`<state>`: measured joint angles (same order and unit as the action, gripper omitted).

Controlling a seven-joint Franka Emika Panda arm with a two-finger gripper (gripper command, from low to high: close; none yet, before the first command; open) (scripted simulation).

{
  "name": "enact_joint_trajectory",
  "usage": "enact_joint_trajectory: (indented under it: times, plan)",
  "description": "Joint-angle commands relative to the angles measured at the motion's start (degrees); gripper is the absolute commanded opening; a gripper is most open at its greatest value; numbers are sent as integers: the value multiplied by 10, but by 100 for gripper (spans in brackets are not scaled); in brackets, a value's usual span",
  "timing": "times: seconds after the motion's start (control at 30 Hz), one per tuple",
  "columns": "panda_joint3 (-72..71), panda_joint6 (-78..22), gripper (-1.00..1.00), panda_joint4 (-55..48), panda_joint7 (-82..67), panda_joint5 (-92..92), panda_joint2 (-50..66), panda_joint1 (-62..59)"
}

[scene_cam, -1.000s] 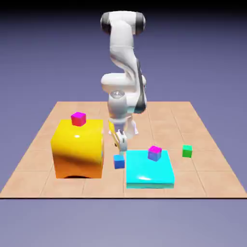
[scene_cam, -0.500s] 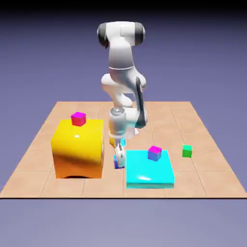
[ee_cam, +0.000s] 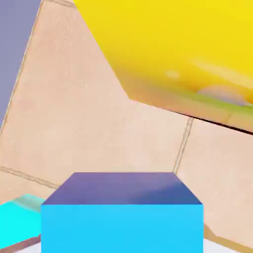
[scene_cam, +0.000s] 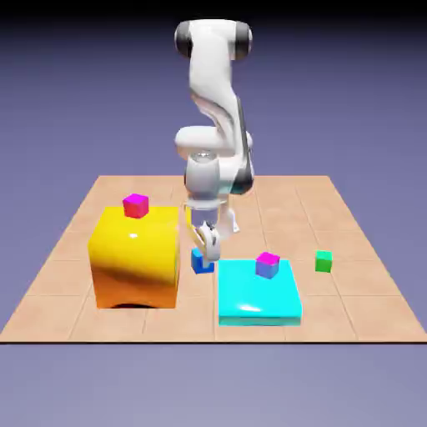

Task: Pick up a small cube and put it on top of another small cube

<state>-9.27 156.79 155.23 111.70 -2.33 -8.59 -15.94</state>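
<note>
The tiny blue cube (scene_cam: 200,265) hangs just above the table between the big yellow block (scene_cam: 135,254) and the cyan slab (scene_cam: 258,292), with my gripper (scene_cam: 203,257) shut on it. In the hand view the blue cube (ee_cam: 122,212) fills the bottom middle and hides the finger tips. The tiny cube with a magenta top and pink-red sides (scene_cam: 136,205) sits on top of the yellow block, up and toward the exterior view's left of my gripper.
A small cube with a magenta top and purple-blue sides (scene_cam: 268,264) rests on the cyan slab. A green cube (scene_cam: 324,261) lies on the tiles at the exterior view's right. In the hand view the yellow block (ee_cam: 188,44) looms close ahead and a cyan sliver (ee_cam: 17,222) shows low left.
My gripper came down over the blue cube and shut on it. It has since risen a little with the cube, which is now off the table.
</note>
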Motion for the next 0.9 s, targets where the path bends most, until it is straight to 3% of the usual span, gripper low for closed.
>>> enact_joint_trajectory:
  times: [0.0, 0.4, 0.6, 0.67, 0.83, 0.87]
  plan:
    - [-12, -19, -100, -21, -7, -8, -10, -21]
    - [-28, -311, -100, -120, -30, -2, -193, -244]
    - [41, -457, -100, -64, 3, 62, -293, -305]
    - [45, -461, -100, -60, 6, 66, -296, -305]
    - [39, -343, -100, 19, 4, 72, -257, -303]
    - [39, -343, 100, 19, 4, 72, -257, -303]
